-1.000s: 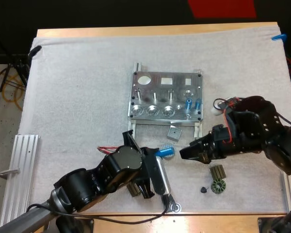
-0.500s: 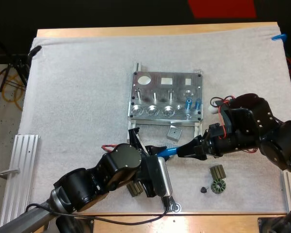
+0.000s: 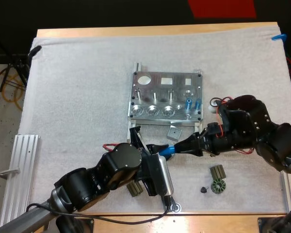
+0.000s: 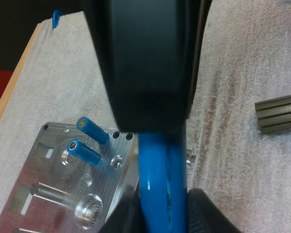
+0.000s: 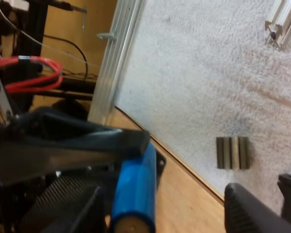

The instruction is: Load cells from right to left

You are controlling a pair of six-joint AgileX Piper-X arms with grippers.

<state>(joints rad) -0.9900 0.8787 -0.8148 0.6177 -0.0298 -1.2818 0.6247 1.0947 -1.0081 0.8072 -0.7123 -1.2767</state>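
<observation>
High view: the left gripper [image 3: 157, 149] is clamped on a blue cell [image 3: 167, 150] and holds it over the white mat [image 3: 77, 97], just in front of the metal fixture [image 3: 155, 83]. The cell has hardly moved in the last second. The right gripper [image 3: 181, 147] has: it was well apart, out to the right, and its tip is now at the cell's free end, touching it or very nearly. That claw is still open, not yet closed. At the fixture's right end stand a loaded cell [image 3: 198, 103] and a second loaded cell [image 3: 188, 103]; the holes to their left are bare.

Left wrist view: the blue cell [image 4: 162, 189] runs straight away from the camera, pressed from both sides by the left fingers [image 4: 209, 216]. A broad black shape, which I take for the right gripper, covers its far end. Beyond it lies the fixture [image 4: 104, 182] with the two loaded cells upright near its corner.

Right wrist view: the blue cell [image 5: 135, 187] points its end toward the camera, with the left gripper's black tip against it. A dark finned part [image 5: 232, 153] lies on the mat near the table edge.

This looks like a handover just being met — the third cell passing to the right arm, probably for the next bare hole leftward. The left claw should not let go before the right one clearly has it.
</observation>
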